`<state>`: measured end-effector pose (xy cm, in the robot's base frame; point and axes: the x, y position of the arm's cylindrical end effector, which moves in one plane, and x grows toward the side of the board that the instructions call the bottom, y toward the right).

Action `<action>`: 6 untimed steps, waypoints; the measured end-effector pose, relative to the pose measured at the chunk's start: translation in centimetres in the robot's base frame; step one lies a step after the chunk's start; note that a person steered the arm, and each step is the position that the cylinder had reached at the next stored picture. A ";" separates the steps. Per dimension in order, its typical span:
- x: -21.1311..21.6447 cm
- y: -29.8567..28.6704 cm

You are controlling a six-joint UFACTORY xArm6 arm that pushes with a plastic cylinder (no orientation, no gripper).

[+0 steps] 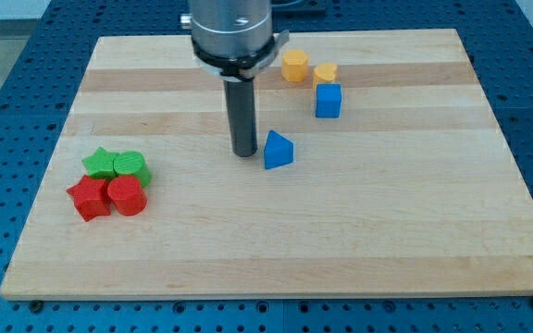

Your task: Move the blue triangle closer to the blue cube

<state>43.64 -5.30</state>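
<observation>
The blue triangle [278, 150] lies near the middle of the wooden board [276, 240]. The blue cube [328, 100] sits up and to the right of it, a short gap apart. My tip [244, 153] rests on the board just left of the blue triangle, close to its left side with a thin gap showing. The rod rises straight up to the arm's grey flange at the view's top.
Two orange blocks, a hexagon-like one [294, 66] and a smaller heart [325, 74], sit just above the blue cube. At the view's left is a cluster: a green star [101, 163], a green cylinder [130, 165], a red star [89, 198], a red cylinder [127, 195].
</observation>
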 end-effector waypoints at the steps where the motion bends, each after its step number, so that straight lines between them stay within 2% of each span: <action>1: 1.2 -0.3; 2: 3.7 1.0; 3: 3.4 4.1; 4: -1.2 6.5; 5: -3.6 7.9; 6: -2.9 7.9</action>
